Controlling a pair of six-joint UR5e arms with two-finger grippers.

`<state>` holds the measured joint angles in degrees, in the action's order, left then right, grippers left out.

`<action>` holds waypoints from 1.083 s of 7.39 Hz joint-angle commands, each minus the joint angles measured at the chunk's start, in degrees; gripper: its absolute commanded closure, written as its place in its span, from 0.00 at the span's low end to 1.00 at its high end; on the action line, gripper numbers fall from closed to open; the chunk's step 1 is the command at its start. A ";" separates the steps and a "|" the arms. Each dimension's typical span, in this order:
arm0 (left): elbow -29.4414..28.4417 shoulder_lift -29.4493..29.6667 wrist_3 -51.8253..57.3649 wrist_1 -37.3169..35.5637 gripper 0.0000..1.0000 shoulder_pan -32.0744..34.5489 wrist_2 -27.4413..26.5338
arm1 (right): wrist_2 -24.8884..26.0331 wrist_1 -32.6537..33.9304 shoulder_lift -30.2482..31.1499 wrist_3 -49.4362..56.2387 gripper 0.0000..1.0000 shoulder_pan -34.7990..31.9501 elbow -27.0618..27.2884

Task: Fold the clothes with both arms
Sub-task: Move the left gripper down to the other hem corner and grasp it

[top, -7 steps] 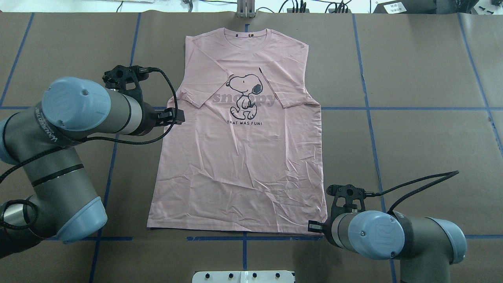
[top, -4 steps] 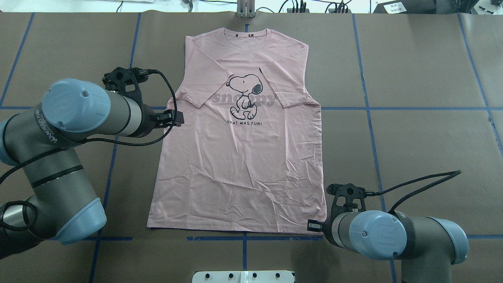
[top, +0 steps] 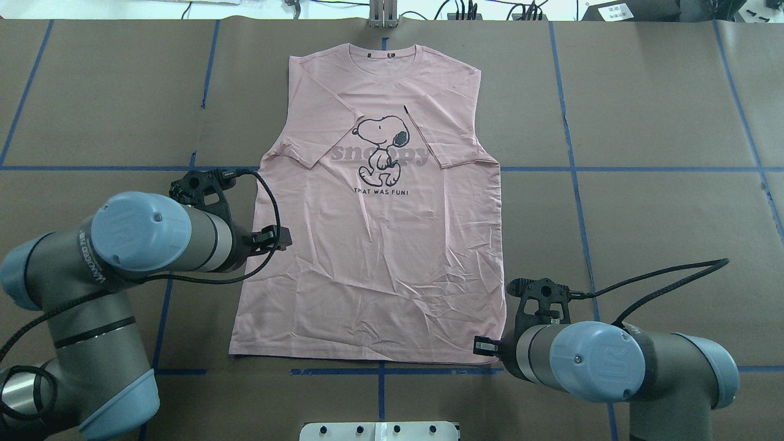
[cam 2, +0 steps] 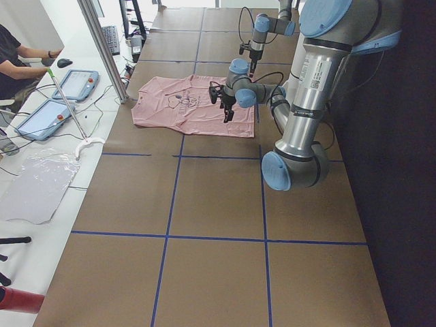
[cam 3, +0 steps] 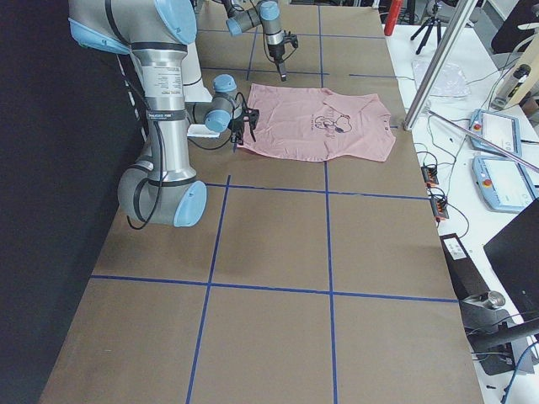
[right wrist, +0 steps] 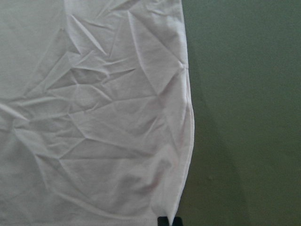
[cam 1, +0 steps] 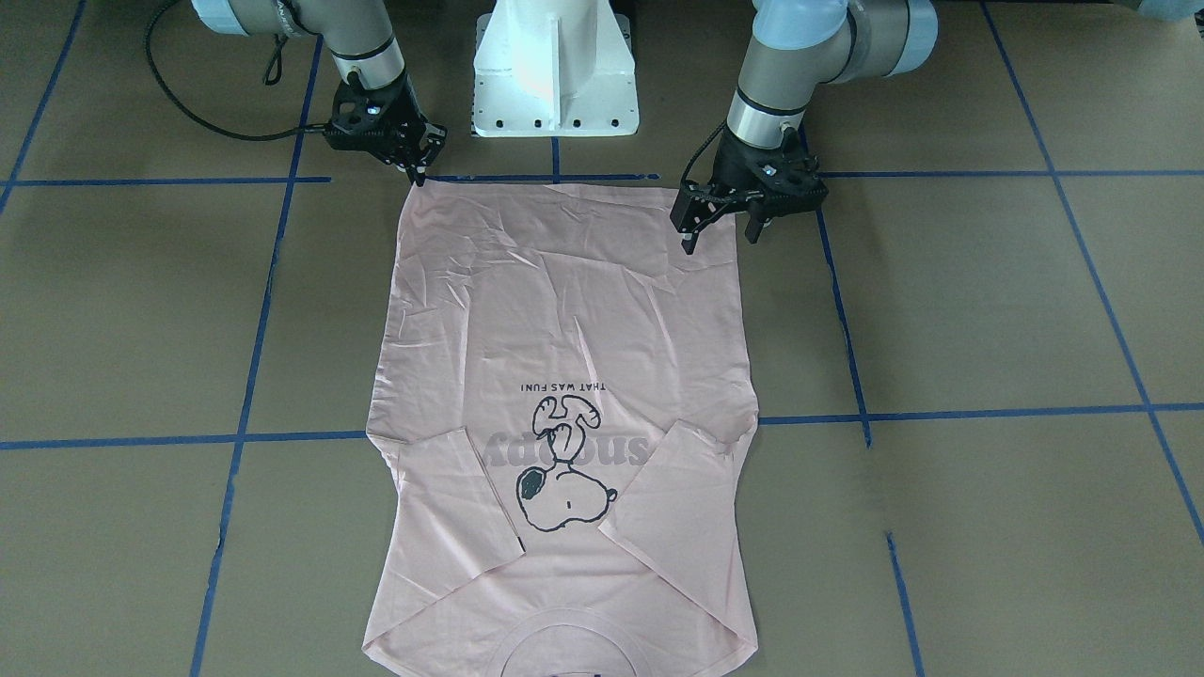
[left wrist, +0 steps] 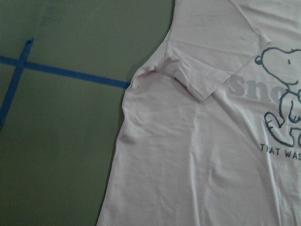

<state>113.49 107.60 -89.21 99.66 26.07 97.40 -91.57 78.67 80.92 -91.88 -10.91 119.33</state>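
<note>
**Edges and clearance.** The T-shirt (top: 380, 245) lies flat and front-up on the brown bench (top: 643, 122), which is marked with a grid of blue tape lines (top: 612, 168). The collar points away from the robot. The hem runs just in front of the white pedestal (cam 1: 555, 75), parallel to the nearest tape line. Both short sleeves are folded inward over the chest, and their tips reach the Snoopy print (top: 383, 150). Bare bench surface extends well out on both sides of the garment. A metal post (top: 383, 13) stands at the far edge beyond the collar. The lower half of the cloth is creased.

**Left hand.** The left hand (cam 1: 720, 243) points down with its fingers spread wide. It straddles the shirt's side edge on the left arm's (top: 141, 233) side, about midway between the hem and the sleeve. It holds nothing. The fingertips do not touch the cloth.

**Right hand.** The right hand (cam 1: 418, 177) points down at the hem corner on the right arm's (top: 600, 361) side. Its fingers are drawn narrow, nearly together. The right wrist view shows the dark fingertips (right wrist: 162, 221) pinched onto the very corner of the hem.
</note>
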 commanded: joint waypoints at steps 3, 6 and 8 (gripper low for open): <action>1.12 -5.03 -8.95 0.01 0.00 -9.09 -4.50 | 0.07 -0.09 -0.32 -0.05 1.00 -0.52 0.38; 1.04 -6.79 -9.05 -0.08 0.00 -11.22 -5.20 | -0.01 -0.09 -0.32 -0.05 1.00 -0.43 0.29; 1.04 -6.97 -8.96 -0.08 0.01 -11.57 -5.20 | -0.02 -0.09 -0.32 0.03 1.00 -0.43 0.29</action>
<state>114.53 100.86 -98.23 99.59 14.84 92.28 -91.57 78.57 80.60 -91.92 -11.35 119.63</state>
